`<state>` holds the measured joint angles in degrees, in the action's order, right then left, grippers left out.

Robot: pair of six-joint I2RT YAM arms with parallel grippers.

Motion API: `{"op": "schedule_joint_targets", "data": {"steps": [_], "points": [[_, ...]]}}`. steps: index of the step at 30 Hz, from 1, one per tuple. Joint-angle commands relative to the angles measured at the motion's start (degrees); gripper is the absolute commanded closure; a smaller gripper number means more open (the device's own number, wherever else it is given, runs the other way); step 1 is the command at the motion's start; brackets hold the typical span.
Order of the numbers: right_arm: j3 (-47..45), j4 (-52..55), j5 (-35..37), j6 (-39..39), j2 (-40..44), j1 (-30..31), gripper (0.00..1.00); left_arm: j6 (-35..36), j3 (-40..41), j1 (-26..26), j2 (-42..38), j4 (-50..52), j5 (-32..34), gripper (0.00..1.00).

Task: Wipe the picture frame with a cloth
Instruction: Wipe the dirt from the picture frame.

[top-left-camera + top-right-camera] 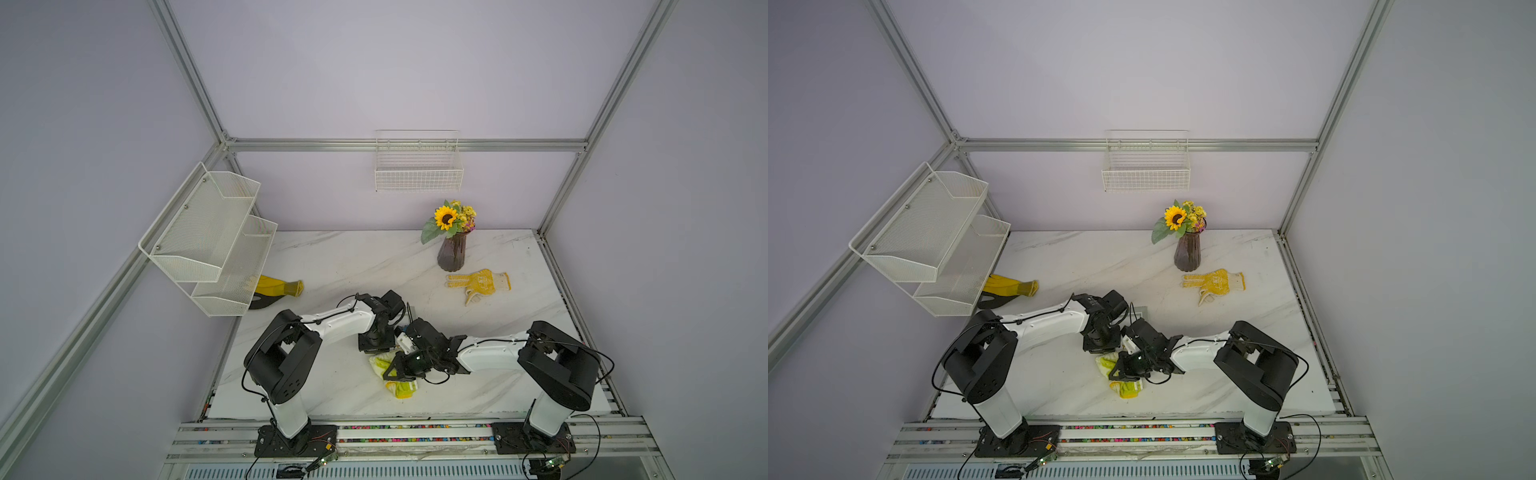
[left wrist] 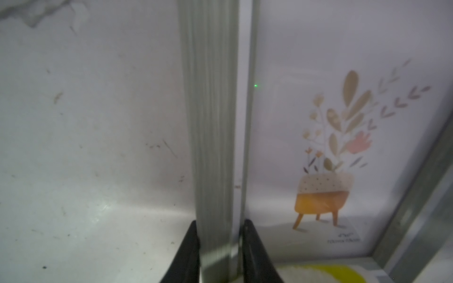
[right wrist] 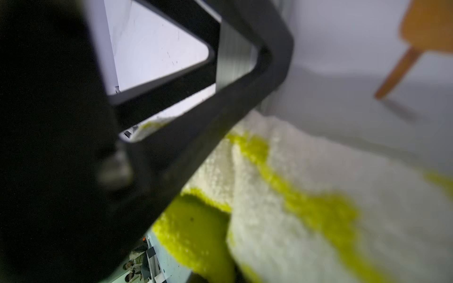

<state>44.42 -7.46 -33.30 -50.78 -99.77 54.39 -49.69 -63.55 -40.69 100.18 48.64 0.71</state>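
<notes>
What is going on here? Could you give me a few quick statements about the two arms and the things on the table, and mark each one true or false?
1. The left tool clamps an edge of the picture frame. True.
2. The cloth is red. False: the cloth is yellow-green and white, and the shut right tool holds it.
3. A vase of flowers stands upright on the table. True.
4. The dotted glove is draped over the vase. False: the glove lies flat on the table, apart from the vase.
</notes>
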Motion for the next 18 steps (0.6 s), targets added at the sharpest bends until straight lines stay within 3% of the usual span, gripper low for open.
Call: {"op": "schedule_joint_targets", "data": {"steps": [1,10,18], "points": [[-1.5,0.6,1.2,0.9,2.1,0.4,1.00,1.4,1.1,-0.4,3.1,-4.1,0.8,0.89],[-13.8,10.9,13.5,-2.0,20.8,-2.7,1.00,3.1,1.5,-0.4,4.3,-3.8,1.1,0.89],[-8.9,13.8,18.0,3.3,17.2,-4.2,1.00,7.4,-1.0,-0.4,5.6,-2.8,5.8,0.79]]}}
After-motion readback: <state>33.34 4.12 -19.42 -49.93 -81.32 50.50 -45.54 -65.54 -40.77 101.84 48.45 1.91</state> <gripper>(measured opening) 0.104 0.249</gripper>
